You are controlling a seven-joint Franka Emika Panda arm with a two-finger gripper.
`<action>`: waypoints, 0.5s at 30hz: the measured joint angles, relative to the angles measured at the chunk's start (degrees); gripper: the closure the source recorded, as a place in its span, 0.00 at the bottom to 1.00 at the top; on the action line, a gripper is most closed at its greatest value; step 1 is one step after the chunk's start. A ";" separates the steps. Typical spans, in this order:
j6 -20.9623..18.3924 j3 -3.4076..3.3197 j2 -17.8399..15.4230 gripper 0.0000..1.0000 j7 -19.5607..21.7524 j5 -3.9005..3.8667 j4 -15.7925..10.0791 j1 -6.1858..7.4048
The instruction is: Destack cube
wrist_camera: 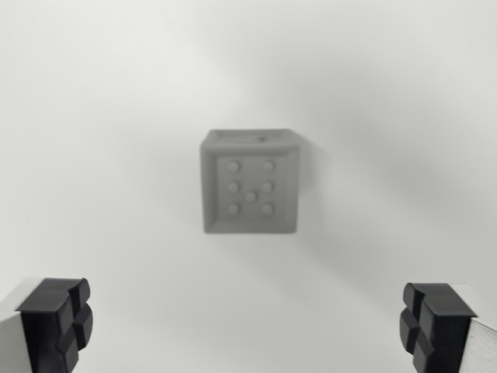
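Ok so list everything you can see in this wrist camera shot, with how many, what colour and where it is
cube: one visible from above, grey, with raised studs on its top face, in the middle of the view; whether another sits under it cannot be told from this angle
surface: one, white, plain, fills the whole background under the cube
gripper: one, open, well apart from the cube
fingers: two, black pads on pale bodies, one at the wrist view's bottom left corner and one at the bottom right corner, nothing between them
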 joint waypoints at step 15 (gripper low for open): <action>-8.37 0.02 -6.08 0.00 -0.60 0.78 2.35 0.00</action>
